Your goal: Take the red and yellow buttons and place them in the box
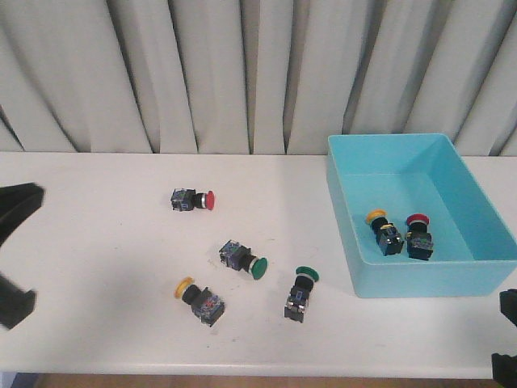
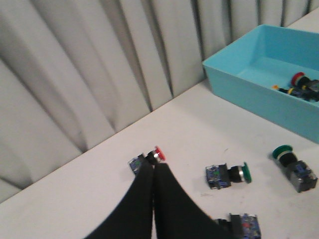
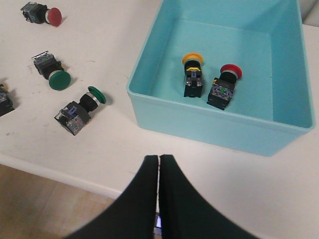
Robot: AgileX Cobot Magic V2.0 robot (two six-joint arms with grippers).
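Both hands, left hand (image 2: 153, 172) and right hand (image 3: 159, 162), are closed, gripping nothing.

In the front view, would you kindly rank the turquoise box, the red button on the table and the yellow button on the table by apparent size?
1. The turquoise box, far the largest.
2. The yellow button on the table.
3. The red button on the table.
The two buttons look much alike; the yellow one lies nearer the camera, so their order is unsure.

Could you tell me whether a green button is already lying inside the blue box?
No, the box holds only a yellow button and a red button; both green buttons lie on the table.
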